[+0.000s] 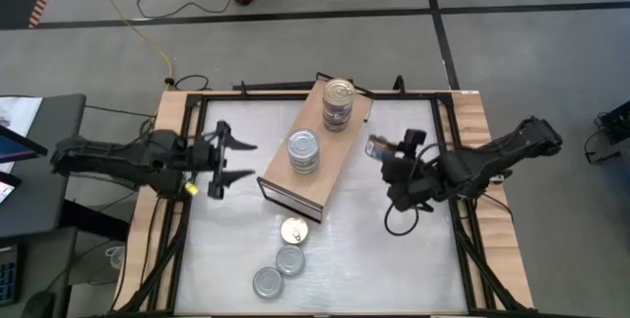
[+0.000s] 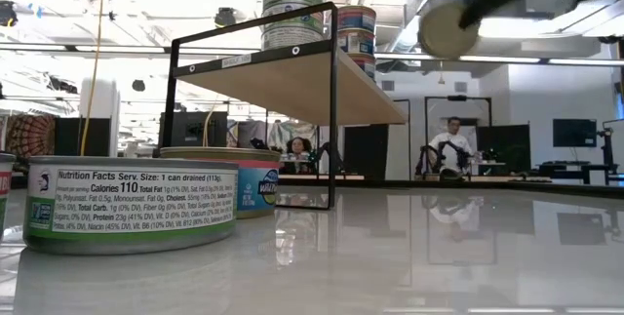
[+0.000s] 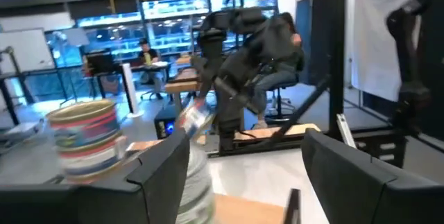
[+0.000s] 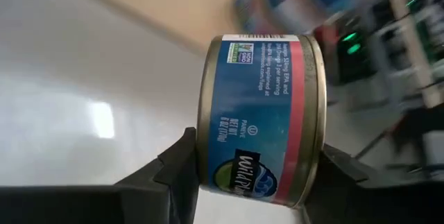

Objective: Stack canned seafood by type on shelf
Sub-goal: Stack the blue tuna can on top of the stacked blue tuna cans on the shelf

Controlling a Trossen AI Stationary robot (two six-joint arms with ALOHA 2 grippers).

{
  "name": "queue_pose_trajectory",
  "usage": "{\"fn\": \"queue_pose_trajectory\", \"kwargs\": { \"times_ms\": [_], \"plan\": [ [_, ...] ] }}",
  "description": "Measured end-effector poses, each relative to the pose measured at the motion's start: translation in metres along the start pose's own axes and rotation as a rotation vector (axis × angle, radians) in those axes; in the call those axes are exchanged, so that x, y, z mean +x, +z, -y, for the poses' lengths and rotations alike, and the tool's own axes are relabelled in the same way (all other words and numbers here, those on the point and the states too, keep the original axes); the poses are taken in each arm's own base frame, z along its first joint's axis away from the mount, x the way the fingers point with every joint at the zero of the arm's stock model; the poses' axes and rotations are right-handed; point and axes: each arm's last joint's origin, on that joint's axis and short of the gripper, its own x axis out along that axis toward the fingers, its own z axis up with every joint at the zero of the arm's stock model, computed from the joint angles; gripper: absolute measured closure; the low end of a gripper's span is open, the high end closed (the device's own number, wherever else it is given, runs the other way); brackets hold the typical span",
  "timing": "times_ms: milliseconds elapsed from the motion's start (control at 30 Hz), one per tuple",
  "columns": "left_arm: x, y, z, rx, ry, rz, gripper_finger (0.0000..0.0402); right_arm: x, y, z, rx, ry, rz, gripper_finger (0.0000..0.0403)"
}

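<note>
The right gripper (image 4: pixel 253 165) carries a blue can (image 4: pixel 260 116) on edge, clear of the counter (image 1: pixel 394 259) beside the shelf (image 1: pixel 330 175); tilted so, the can may slip or topple the stack (image 1: pixel 338 103) when set down. It sits between the jaws, lids against them. The left gripper (image 1: pixel 234 159) hovers left of the shelf, jaws wide, empty.

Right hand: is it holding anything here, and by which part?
Yes. The right hand holds a blue-and-red can tipped on its side, one finger on each flat end, lifted above the table beside the shelf.
</note>
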Motion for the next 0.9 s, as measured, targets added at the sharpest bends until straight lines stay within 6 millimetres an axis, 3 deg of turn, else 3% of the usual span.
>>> {"fn": "queue_pose_trajectory", "kwargs": {
  "times_ms": [200, 400, 667, 900],
  "plan": [
    [0.002, -0.005, -0.027, -0.047, 0.045, -0.017, 0.0158, -0.016, 0.029, 0.035, -0.101, -0.132, 0.097, 0.018],
    [0.012, -0.013, -0.05, -0.2, 0.146, -0.02, 0.0158, -0.02, 0.053, 0.056, -0.228, -0.255, 0.162, 0.0179],
    [0.022, -0.02, -0.062, -0.327, 0.247, -0.005, 0.0159, 0.001, 0.082, 0.076, -0.452, -0.394, 0.138, 0.0179],
    [0.02, -0.017, -0.061, -0.349, 0.242, 0.015, 0.0159, 0.027, 0.085, 0.093, -0.565, -0.417, 0.058, 0.0178]
  ]
}}
